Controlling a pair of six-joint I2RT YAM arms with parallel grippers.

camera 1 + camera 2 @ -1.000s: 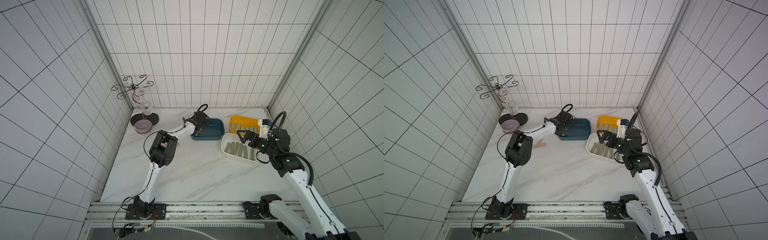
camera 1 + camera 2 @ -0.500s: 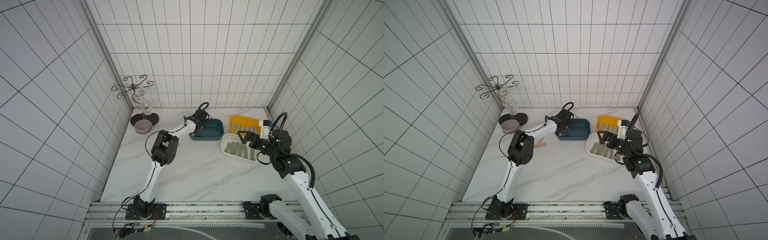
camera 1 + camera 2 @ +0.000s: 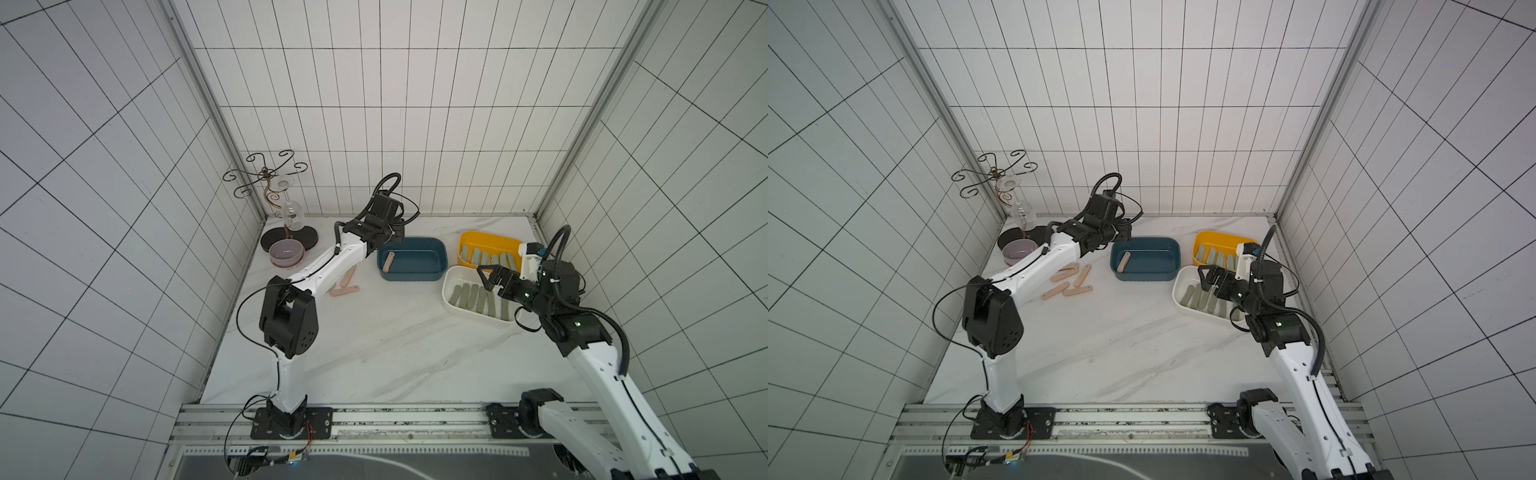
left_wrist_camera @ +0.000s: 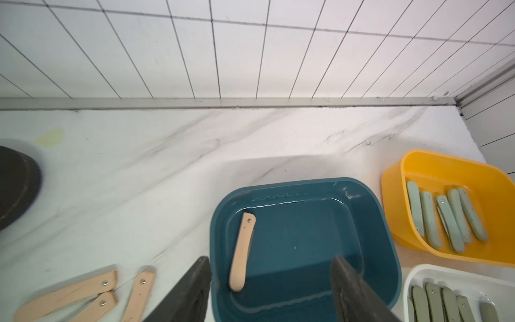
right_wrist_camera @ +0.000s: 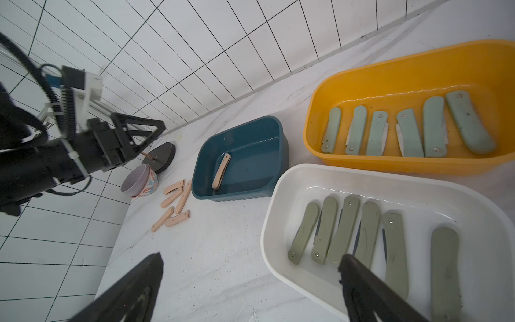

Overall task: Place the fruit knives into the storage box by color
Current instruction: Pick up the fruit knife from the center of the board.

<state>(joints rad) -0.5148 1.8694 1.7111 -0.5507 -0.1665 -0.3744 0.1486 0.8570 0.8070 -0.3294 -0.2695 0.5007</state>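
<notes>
A peach-pink fruit knife (image 4: 242, 251) lies loose at one end of the dark blue storage box (image 4: 306, 182). My left gripper (image 4: 271, 259) hangs well above that end, open, with nothing between its fingers. Several more peach knives (image 3: 1067, 286) lie on the marble left of the blue box. A yellow box (image 5: 390, 61) holds several pale mint knives (image 5: 407, 131). A white box (image 5: 278, 195) holds several olive knives (image 5: 342, 231). My right gripper (image 5: 250, 256) is open and empty over the white box's near rim.
A wire glass rack (image 3: 274, 195) with a hanging wine glass stands on a black base in the back left corner, a small bowl (image 3: 286, 252) in front of it. Tiled walls close in the back and both sides.
My left gripper has gone from shut to open over the blue box, and the peach knife now lies in it. The right arm has hardly moved.
</notes>
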